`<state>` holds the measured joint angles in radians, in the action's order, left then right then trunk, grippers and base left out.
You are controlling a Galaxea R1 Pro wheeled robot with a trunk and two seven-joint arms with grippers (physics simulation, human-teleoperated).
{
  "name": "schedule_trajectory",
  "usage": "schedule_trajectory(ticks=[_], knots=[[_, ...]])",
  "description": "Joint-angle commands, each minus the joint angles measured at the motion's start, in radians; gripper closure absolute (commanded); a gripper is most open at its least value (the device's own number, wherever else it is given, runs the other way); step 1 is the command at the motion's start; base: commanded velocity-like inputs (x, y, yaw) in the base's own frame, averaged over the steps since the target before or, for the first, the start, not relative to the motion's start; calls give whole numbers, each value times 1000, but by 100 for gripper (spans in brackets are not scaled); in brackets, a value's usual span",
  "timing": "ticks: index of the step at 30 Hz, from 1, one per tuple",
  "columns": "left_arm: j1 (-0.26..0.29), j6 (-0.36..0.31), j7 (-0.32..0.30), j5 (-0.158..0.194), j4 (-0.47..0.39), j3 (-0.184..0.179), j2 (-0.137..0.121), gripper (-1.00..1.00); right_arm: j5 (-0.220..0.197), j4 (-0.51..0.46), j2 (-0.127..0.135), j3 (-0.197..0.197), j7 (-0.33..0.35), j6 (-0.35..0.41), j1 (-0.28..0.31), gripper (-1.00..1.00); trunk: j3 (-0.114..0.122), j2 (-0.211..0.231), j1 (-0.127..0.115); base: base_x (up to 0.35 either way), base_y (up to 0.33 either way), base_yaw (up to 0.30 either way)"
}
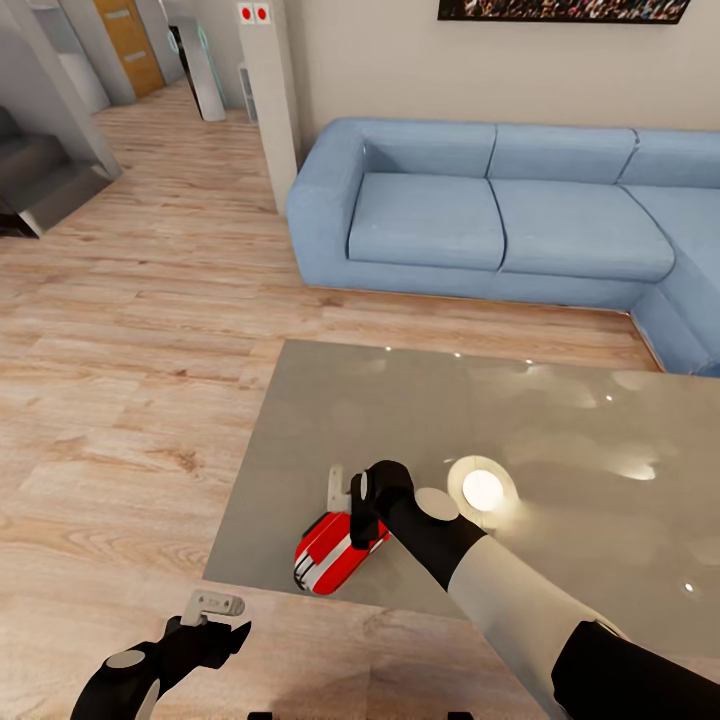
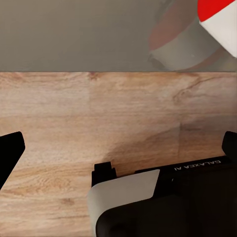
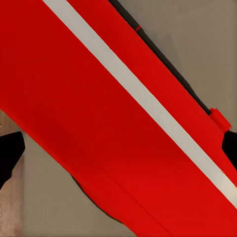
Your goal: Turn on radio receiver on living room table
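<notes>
The bright-red radio receiver (image 1: 333, 552) with white bands lies near the front left corner of the glossy grey table (image 1: 450, 400). My right gripper (image 1: 346, 500) is open and hangs right over the radio's far end. In the right wrist view the red body (image 3: 74, 98) with its white stripe is very close, and the gripper (image 3: 118, 150) has its dark fingertips (image 3: 10, 155) wide apart on either side. My left gripper (image 1: 222, 620) is open over the wood floor, just short of the table's front edge. In the left wrist view a corner of the radio (image 2: 219, 17) sits on the table (image 2: 74, 34).
A light-blue corner sofa (image 1: 480, 210) stands behind the table, under a crowd photograph (image 1: 560, 8). A white pillar (image 1: 270, 90) and grey stairs (image 1: 40, 180) are at the far left. A bright lamp reflection (image 1: 483, 490) glows on the tabletop. Wood plank floor (image 1: 120, 380) lies to the left.
</notes>
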<state>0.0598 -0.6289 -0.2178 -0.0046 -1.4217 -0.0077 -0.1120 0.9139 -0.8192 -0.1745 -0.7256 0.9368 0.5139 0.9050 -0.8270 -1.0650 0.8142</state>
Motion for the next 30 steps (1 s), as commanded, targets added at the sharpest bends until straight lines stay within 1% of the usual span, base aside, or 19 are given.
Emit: schedule_trajectory(ticks=[1,13,19,21,22,24,25,28,30], knots=[[0,0,0,0,0,0,0,-100,0,0,0,0,2,0,0,-100,0,0,0,0,0,0],[0,0,0,0,0,0,0,-100,0,0,0,-1,10,1,0,-100,0,0,0,0,0,0],[0,0,0,1,1,0,0,-100,2,0,0,-4,27,0,0,-100,0,0,0,0,0,0],[0,0,0,1,1,0,0,-100,3,0,0,-13,34,0,0,-100,0,0,0,0,0,0],[0,0,0,1,1,0,0,-100,2,0,0,-29,42,1,0,-100,0,0,0,0,0,0],[0,0,0,1,1,0,0,-100,2,0,0,-49,49,1,0,-100,0,0,0,0,0,0],[0,0,0,1,1,0,0,-100,1,0,0,-67,53,1,0,100,0,0,0,0,0,0],[0,0,0,2,1,0,0,-100,-3,2,0,-89,60,1,0,100,0,0,0,0,0,0],[0,0,0,2,0,0,0,-100,-5,7,0,-94,64,1,0,100,0,0,0,0,0,0]])
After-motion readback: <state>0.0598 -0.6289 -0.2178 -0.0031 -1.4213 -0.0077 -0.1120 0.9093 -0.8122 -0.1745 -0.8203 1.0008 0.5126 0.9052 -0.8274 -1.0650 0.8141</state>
